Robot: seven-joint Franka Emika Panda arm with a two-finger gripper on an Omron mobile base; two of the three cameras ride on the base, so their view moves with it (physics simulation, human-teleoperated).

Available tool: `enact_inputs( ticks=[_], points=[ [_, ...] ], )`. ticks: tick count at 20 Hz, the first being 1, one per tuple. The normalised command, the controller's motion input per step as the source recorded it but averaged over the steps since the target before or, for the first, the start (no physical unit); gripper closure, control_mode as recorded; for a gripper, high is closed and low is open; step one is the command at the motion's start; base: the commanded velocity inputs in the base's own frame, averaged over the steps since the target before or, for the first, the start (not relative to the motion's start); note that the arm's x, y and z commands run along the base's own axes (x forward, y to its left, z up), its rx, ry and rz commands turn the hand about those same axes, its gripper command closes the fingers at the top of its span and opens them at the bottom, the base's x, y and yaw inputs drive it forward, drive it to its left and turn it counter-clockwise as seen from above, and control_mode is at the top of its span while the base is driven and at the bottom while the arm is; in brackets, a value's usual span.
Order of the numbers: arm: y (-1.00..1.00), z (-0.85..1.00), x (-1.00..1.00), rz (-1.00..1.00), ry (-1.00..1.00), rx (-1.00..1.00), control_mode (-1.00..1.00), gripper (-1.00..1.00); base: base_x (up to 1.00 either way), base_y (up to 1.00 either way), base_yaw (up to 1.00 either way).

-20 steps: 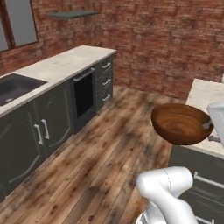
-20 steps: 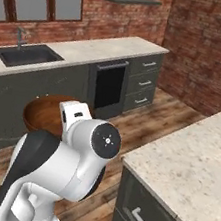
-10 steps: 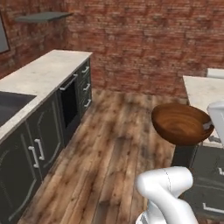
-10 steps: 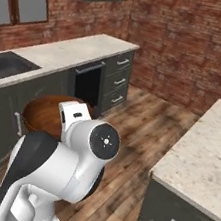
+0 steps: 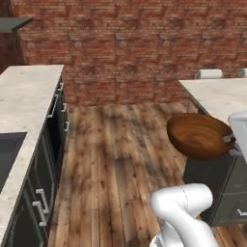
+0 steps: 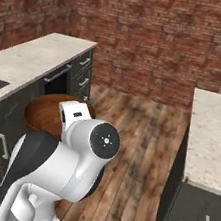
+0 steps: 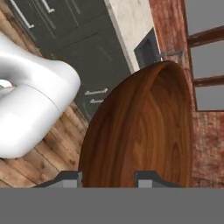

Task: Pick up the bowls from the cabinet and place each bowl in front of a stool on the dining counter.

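Note:
One dark reddish-brown wooden bowl (image 5: pixel 199 136) hangs in the air above the wooden floor, tilted. My gripper (image 5: pixel 231 141) is shut on its right rim. In the hand view the bowl (image 7: pixel 144 131) stands on edge, its rim between my gripper (image 7: pixel 109 179) tips. From the right base view the bowl (image 6: pixel 42 112) shows behind my white arm. The dining counter (image 5: pixel 219 94) lies just right of the held bowl, and its beige slab (image 6: pixel 211 134) runs along the right side. The cabinet is out of view.
A beige worktop (image 5: pixel 26 99) on dark grey drawer units (image 5: pixel 52 140) runs along the left, with a sink (image 5: pixel 6 155) set in it. A white stool top (image 5: pixel 210 74) peeks over the dining counter's far end. Brick wall behind, wooden floor (image 5: pixel 120 154) between the counters.
The base has turned, so the whole scene has slid left and the dining counter has come further into view. The bowl stays in my grip at the same spot relative to the arm.

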Motion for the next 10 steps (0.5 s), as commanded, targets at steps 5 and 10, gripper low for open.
enact_inputs(
  ticks=[5,10],
  points=[
    [0.00,0.00,0.00,0.00,0.00,0.00,1.00,1.00,0.99,0.77,-0.52],
    [0.00,0.00,0.00,0.00,0.00,0.00,1.00,1.00,1.00,0.30,-0.23]
  ],
)
